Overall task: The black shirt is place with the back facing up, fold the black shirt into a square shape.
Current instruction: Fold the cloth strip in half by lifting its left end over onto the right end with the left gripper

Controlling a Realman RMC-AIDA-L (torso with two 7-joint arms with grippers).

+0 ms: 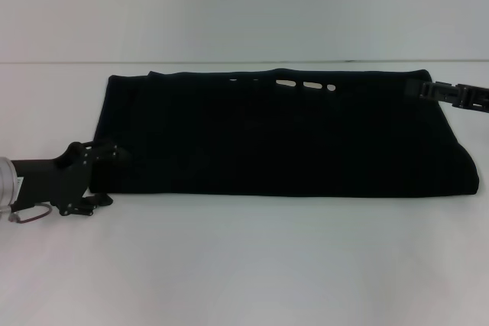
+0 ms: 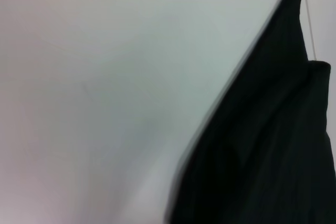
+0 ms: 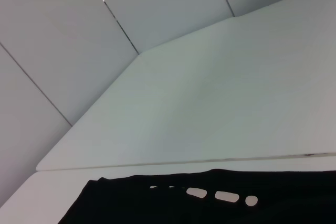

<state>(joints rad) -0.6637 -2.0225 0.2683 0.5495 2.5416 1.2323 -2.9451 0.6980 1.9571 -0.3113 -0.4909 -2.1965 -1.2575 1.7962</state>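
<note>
The black shirt [image 1: 283, 133] lies across the white bench [image 1: 244, 265] as a long folded band, not yet a square, with the left end effector [image 1: 99, 177] at its near-left corner and the right end effector [image 1: 428, 91] at its far-right edge, though the left one isn't pinching cloth and whether the right one pinches any I cannot tell.

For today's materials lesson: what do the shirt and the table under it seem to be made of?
The shirt: soft matte black cloth, judging by its folded, rounded edges and lack of shine. The table: a smooth, hard white surface, perhaps laminate; the pictures cannot settle it.
</note>
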